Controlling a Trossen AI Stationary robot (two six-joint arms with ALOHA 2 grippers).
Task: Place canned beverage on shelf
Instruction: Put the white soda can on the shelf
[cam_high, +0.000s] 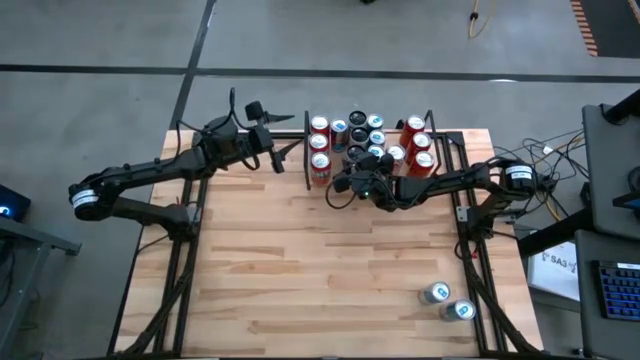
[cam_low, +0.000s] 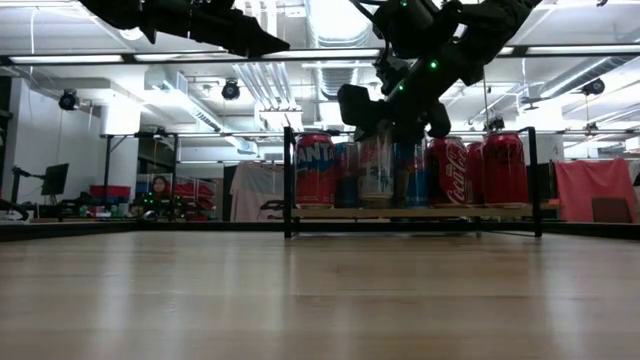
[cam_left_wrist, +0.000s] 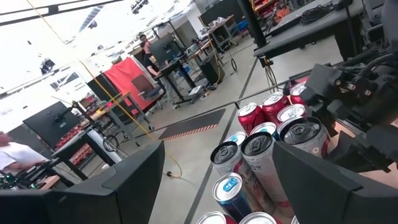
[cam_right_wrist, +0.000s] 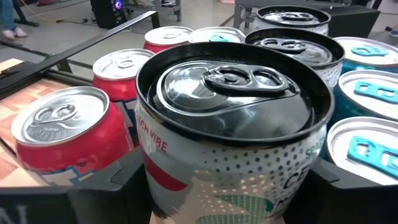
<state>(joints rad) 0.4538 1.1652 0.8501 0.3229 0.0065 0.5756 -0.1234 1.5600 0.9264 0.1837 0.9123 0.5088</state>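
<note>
Can (cam_right_wrist: 233, 134), white with a black rim and dark lid, sits upright between the fingers of the right gripper (cam_high: 362, 172), whose jaws are opening. In the high view this can (cam_high: 359, 157) is at the front edge of the shelf (cam_high: 375, 180), near its middle, among the other cans. The low view shows it (cam_low: 378, 170) standing in the row with its base hidden behind the shelf's front edge, so whether it rests on the board or hangs just above cannot be told.

Around it, red cans (cam_high: 319, 150) stand in a column at nine o'clock, more red cans (cam_high: 416, 140) at three o'clock, and black-topped cans (cam_high: 372, 128) at twelve o'clock. The shelf lies at the far side of the table (cam_high: 300, 270), at twelve o'clock from the table's centre.

The left gripper (cam_high: 287, 150) hangs just off the shelf's nine o'clock side, fingers apart and empty.

Two more cans (cam_high: 447, 301) lie on the table at five o'clock, well apart from the shelf
</note>
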